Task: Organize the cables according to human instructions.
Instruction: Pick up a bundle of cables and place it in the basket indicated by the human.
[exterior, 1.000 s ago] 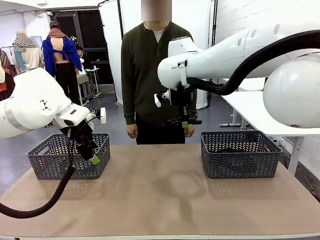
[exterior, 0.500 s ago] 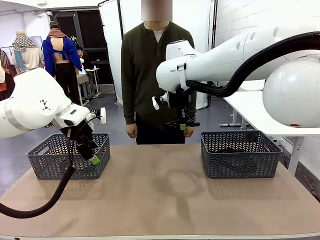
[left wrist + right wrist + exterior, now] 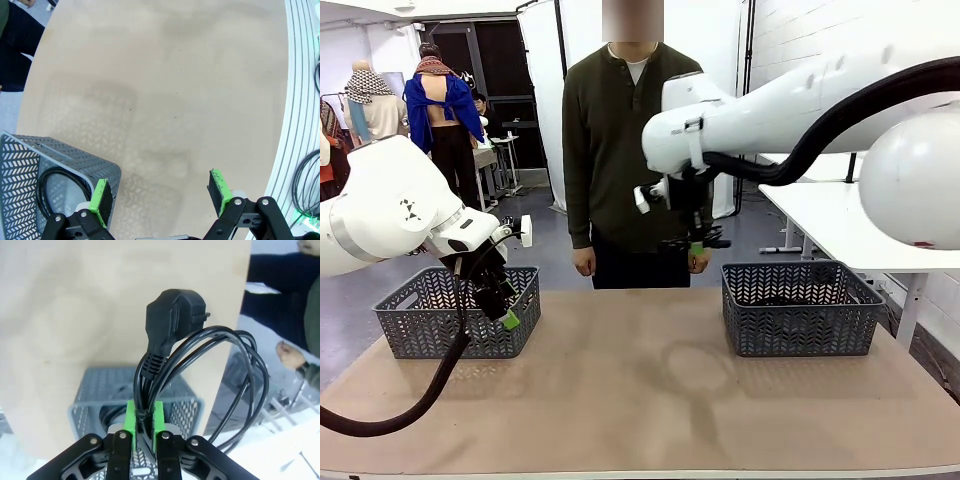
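Across the tan surface (image 3: 650,390) the person (image 3: 620,150) stands at the far edge, arms down, hands at hip level. The right gripper (image 3: 144,427) hangs high in the air in front of the person's middle, its jaws clamped on a coiled black cable (image 3: 210,375); from the wrist view the cord passes between the green pads and its chunky plug (image 3: 172,315) sticks up above them, the loops fanning off to one side. In the front view that gripper (image 3: 697,246) sits above and just left of the right-hand grey basket (image 3: 800,310), which has something dark lying in it. The left gripper (image 3: 505,312) is also high in the air, just in front of the left-hand grey basket (image 3: 420,325), with its jaws spread wide apart and nothing between them. Its wrist view shows the two green pads (image 3: 100,197) well separated over bare surface, the basket corner (image 3: 60,160) beside one of them, and another black cable (image 3: 50,187) curled inside that basket.
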You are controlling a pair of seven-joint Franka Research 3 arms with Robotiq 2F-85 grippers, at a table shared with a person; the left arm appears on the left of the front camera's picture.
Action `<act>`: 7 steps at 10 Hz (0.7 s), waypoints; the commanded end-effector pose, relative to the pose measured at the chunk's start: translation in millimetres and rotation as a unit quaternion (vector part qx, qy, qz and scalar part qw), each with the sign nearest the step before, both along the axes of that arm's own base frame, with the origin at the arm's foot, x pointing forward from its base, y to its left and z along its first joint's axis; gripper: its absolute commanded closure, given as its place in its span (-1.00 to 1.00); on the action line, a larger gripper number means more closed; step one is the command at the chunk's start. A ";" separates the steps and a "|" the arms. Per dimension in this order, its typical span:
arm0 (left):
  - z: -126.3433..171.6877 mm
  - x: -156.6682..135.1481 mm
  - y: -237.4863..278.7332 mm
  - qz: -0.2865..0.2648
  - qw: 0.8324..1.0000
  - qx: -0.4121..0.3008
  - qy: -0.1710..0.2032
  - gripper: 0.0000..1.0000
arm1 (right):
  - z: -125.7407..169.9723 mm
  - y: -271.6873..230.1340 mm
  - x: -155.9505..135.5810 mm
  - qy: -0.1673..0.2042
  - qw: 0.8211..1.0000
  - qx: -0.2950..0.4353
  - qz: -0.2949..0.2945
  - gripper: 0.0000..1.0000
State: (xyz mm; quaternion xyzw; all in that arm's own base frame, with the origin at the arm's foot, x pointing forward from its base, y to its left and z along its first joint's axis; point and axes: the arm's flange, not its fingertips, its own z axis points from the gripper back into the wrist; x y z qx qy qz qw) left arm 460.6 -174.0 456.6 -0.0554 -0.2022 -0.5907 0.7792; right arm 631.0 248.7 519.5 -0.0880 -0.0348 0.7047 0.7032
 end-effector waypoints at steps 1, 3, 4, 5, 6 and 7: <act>2.4 -0.7 0.0 -0.001 1.000 0.003 0.005 -1.00 | 9.4 -35.9 -14.7 0.001 1.000 0.005 -0.015 1.00; 2.4 -0.7 0.0 -0.001 1.000 0.003 0.005 -1.00 | 16.3 -58.4 -21.1 0.000 0.999 0.005 -0.039 1.00; 2.4 -0.7 0.0 -0.001 1.000 0.003 0.005 -1.00 | 15.9 -64.8 -22.5 0.003 0.999 0.003 -0.044 1.00; 2.4 -0.7 0.0 -0.001 1.000 0.003 0.005 -1.00 | 14.1 -71.0 -23.0 0.005 0.999 0.004 -0.045 1.00; 2.4 -0.7 0.0 -0.001 1.000 0.003 0.005 -1.00 | 12.0 -78.9 -24.5 0.003 0.999 0.007 -0.041 1.00; 2.4 -0.7 0.0 -0.001 1.000 0.003 0.005 -1.00 | 10.4 -89.9 -28.2 -0.008 0.999 0.009 -0.037 1.00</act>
